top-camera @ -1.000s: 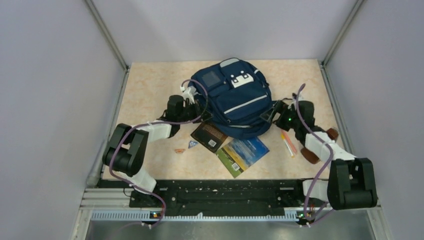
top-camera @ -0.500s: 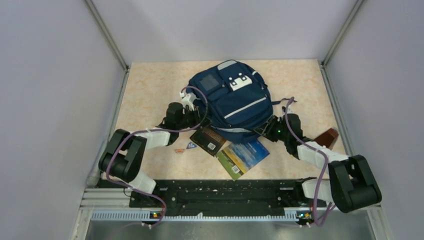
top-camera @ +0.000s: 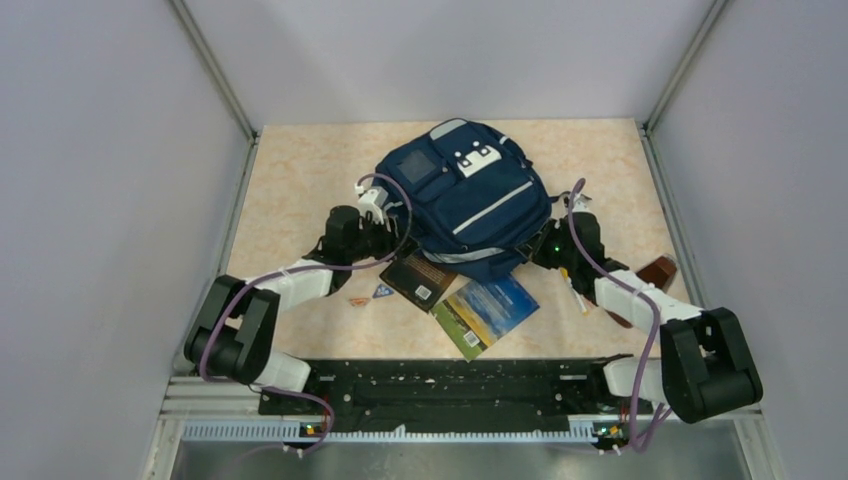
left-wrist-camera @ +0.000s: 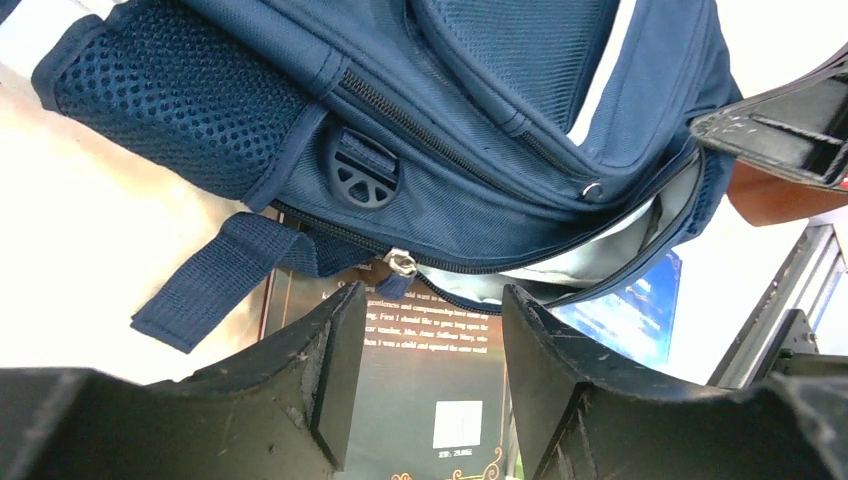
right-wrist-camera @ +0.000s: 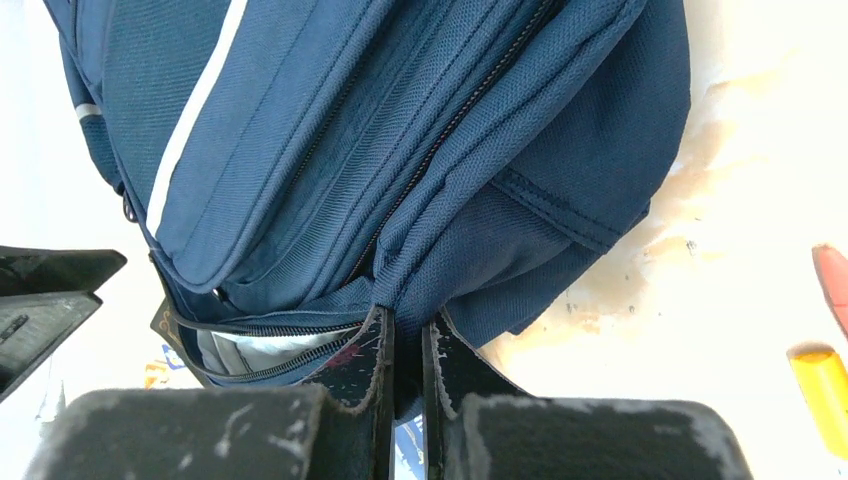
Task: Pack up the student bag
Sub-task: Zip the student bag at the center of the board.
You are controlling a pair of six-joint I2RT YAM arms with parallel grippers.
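Student bag (top-camera: 463, 200) lies over the brown book's (top-camera: 420, 278) far edge, mouth part-unzipped. My right gripper (right-wrist-camera: 405, 330) pinches its fabric (a thin fold, right of the book); my left gripper (left-wrist-camera: 435, 310) gapes above the book. If that fold slips, the mouth sags shut.

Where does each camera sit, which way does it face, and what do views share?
Top external: high behind, looking down on the table; left arm and right arm show whole.
Left wrist: faces the zip of the student bag and a brown book; open left end effector at bottom.
Right wrist: faces the bag's side; right end effector shut on its fabric.
Shared: all see the bag.
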